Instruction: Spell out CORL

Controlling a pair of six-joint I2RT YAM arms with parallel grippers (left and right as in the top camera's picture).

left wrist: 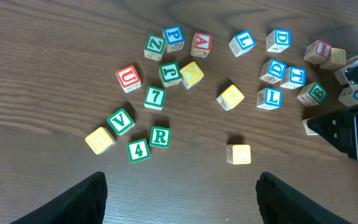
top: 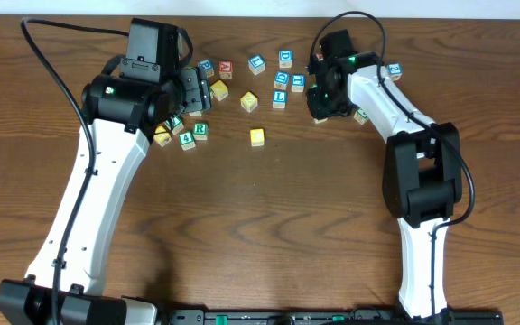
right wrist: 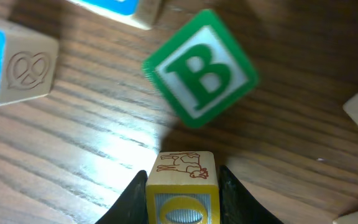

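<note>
Gripping: the right tool (right wrist: 183, 177) presses its two dark fingers against opposite sides of a yellow-faced cube (right wrist: 180, 202). The cube's upper side carries a brown animal drawing. Whether the cube is off the wood I cannot tell.
Beyond the held cube: a green B cube (right wrist: 201, 71) sits turned corner-on, apart from the held cube, on the wooden surface (right wrist: 73, 143).
Left tool (left wrist: 180, 180): spread wide with nothing between its fingers, above bare wood, short of the scattered cubes.
Green R cube (left wrist: 160, 137): lies flat just beside a green 4 cube (left wrist: 138, 150), in the cluster on the left of the left wrist view.
Blue L cube (left wrist: 270, 98): among the blue-lettered cubes toward the right of that view.
Lone yellow cube (left wrist: 238, 154): by itself, well apart from the rest.
Second yellow cube (left wrist: 230, 97): between the green cluster and the blue L cube, tilted.
Layout: the cubes lie scattered at mixed angles.
</note>
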